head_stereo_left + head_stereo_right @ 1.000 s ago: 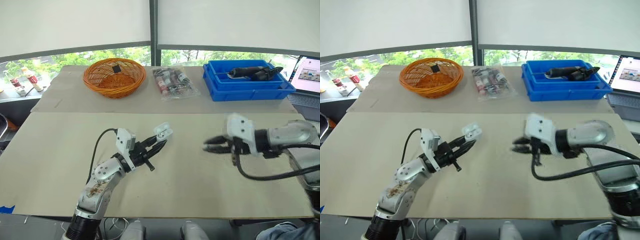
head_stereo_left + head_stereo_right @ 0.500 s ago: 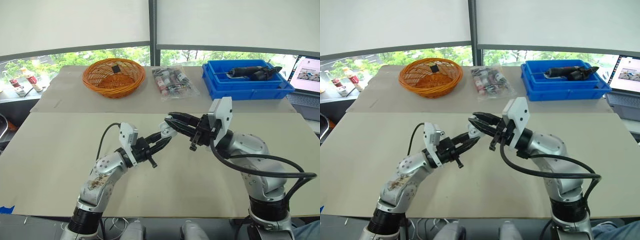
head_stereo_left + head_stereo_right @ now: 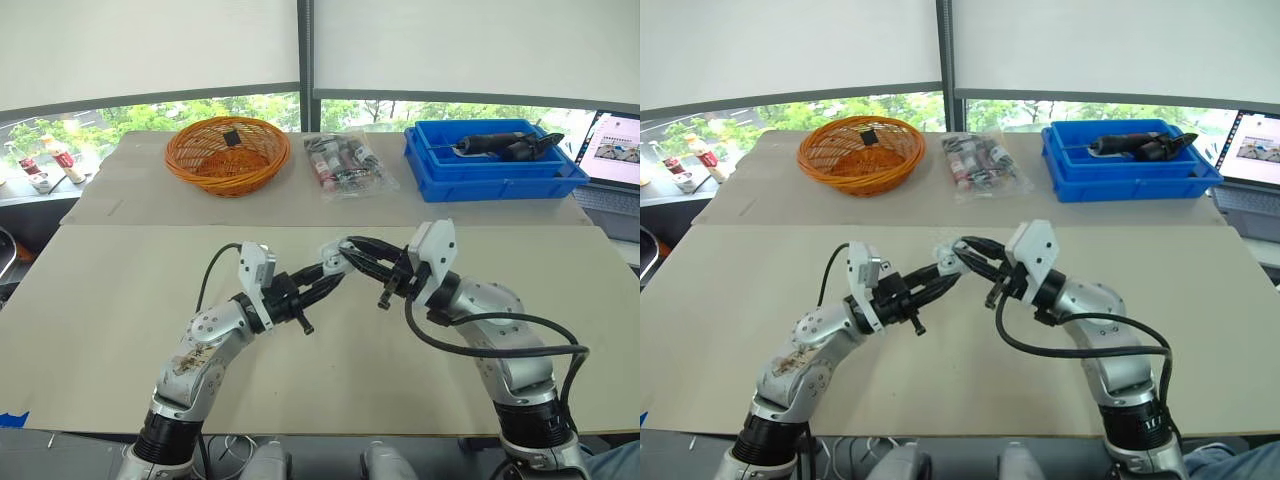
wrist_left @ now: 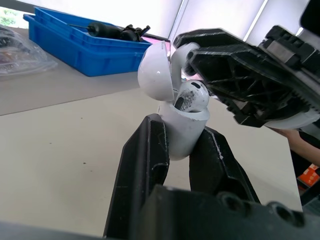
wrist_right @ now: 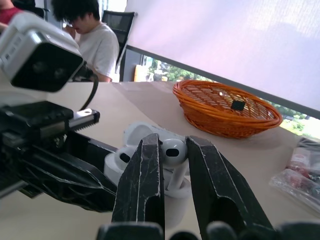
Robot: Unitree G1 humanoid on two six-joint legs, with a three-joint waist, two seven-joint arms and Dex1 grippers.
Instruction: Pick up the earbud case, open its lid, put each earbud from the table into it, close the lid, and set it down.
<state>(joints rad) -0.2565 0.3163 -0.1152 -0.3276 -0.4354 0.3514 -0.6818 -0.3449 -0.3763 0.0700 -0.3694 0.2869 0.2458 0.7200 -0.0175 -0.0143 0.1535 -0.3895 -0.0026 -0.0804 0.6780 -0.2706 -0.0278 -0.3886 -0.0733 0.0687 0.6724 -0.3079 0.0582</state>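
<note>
- Earbud case [image 4: 184, 125]: held above the surface [image 3: 110, 290], lid open, left gripper [image 4: 175, 136] pinching its lower body; glossy, light, judged slippery.
- Earbud [image 5: 174, 151]: pinched in right gripper [image 5: 172, 141] over the case's socket, seemingly not yet seated; tiny, rigid, so grip the head lightly.

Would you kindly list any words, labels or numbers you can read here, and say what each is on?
None can be read.
Laptop screen: print too small.
Bag of packets: labels blurred.
Bottles: red labels too small.
Earbud case: no marking visible.
</note>
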